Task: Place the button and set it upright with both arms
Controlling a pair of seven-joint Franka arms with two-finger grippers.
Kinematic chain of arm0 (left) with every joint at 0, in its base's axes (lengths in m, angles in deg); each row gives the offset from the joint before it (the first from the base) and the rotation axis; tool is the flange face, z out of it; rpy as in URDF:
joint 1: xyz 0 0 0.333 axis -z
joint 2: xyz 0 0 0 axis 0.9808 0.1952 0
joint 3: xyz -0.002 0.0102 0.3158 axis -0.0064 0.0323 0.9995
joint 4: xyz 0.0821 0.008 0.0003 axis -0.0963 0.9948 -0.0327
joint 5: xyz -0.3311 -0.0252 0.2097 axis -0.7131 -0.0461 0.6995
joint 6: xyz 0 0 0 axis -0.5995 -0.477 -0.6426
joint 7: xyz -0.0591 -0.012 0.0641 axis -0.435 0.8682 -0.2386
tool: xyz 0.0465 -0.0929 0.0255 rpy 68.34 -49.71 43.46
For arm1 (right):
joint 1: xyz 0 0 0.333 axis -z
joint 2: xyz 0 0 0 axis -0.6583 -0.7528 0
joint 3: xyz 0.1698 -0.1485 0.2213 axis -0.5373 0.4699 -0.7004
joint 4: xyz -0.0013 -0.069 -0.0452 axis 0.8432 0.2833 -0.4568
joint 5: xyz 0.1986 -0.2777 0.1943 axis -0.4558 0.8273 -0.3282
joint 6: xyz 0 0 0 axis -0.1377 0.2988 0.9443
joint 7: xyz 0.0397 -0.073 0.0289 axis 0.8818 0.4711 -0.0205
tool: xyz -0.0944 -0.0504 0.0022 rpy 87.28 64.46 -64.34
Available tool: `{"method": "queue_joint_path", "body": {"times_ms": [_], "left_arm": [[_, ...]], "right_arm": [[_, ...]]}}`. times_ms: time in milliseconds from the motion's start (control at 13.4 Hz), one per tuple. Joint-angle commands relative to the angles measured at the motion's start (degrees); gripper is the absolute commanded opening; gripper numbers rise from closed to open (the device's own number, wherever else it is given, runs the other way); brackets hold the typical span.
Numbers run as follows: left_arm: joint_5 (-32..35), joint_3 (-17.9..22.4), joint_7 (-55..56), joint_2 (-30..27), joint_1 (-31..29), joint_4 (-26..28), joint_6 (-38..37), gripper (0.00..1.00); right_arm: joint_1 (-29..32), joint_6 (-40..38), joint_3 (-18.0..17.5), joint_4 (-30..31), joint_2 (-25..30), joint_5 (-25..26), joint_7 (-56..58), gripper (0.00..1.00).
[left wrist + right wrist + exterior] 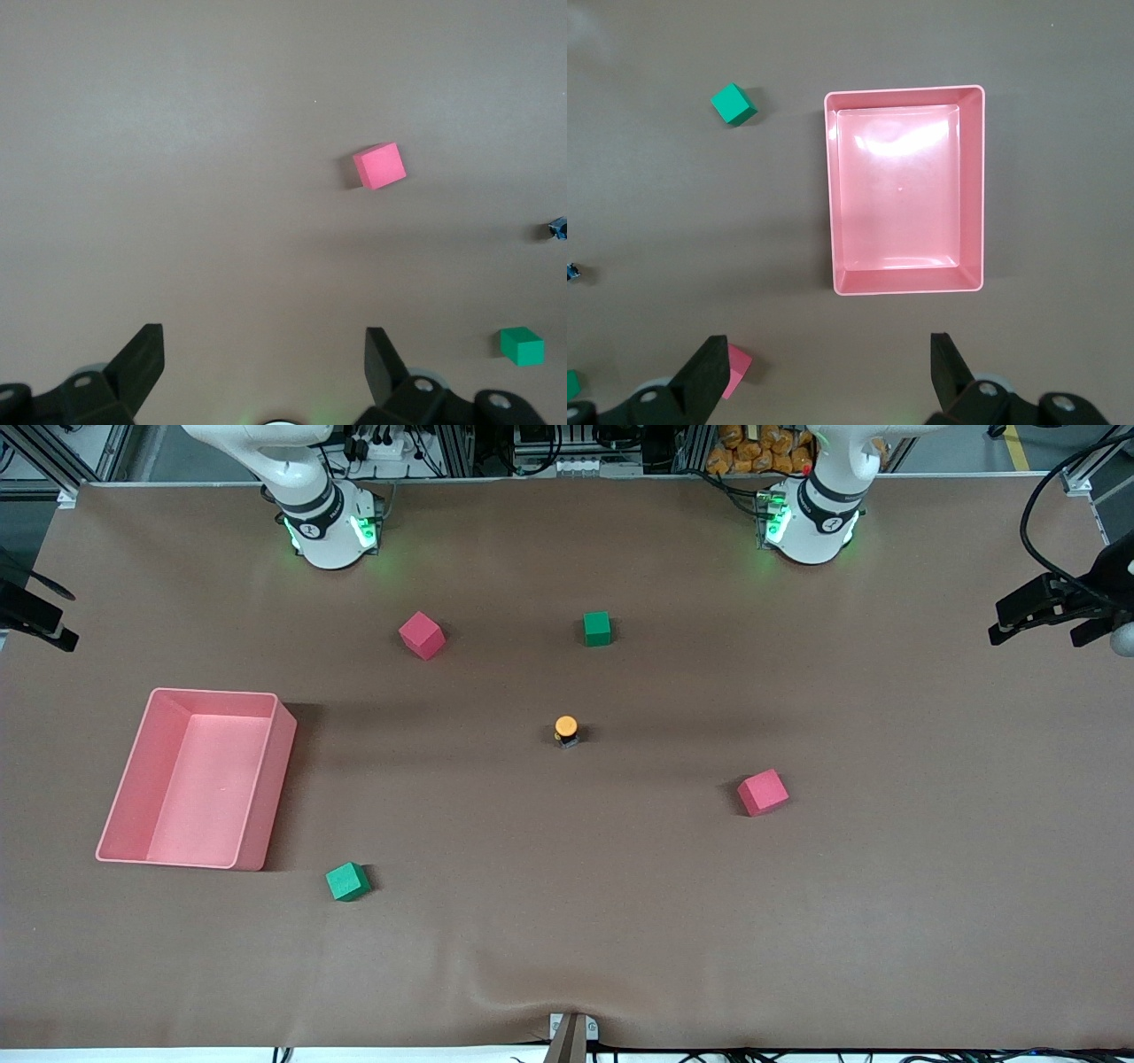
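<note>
button: orange-capped push-button (566,732) is sitting near mid-bench, cap up, black body on the brown bench (567,957); looks already upright, long axis approx. vertical.
left end effector: (266,354) is hanging high over the bench toward the left arm's end, fingers wide apart, holding nothing; the red cube (380,166) is showing well ahead of it, the button just peeking in at the left wrist view's edge (558,228).
right end effector: (828,359) is hanging high over bare bench beside the pink bin (905,288), fingers wide apart, empty; button barely clipping that view's edge (571,271).
key relation: button is lying between the two arms, well apart from both; judging by the views, neither is clearly nearer.
clutter: green cube (597,628) nearest the button, not touching.
next move (guess): little left beyond checking it's standing.
</note>
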Motion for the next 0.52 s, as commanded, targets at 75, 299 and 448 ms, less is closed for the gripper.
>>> {"method": "queue_joint_path", "body": {"times_ms": [75,299,448], "left_arm": [[1.23,-0.34,0.77,-0.11,0.11,0.26,0.08,1.00],[1.49,-0.34,0.78,-0.11,0.11,0.17,0.08,1.00],[1.49,-0.61,0.43,-0.11,0.03,0.26,0.08,1.00]], "right_arm": [[-0.19,-0.25,0.07,0.03,0.70,0.57,0.19,1.00],[-0.19,-0.25,0.07,0.03,0.70,0.57,0.19,1.00],[-0.19,-0.25,0.07,0.03,0.70,0.57,0.28,1.00]]}}
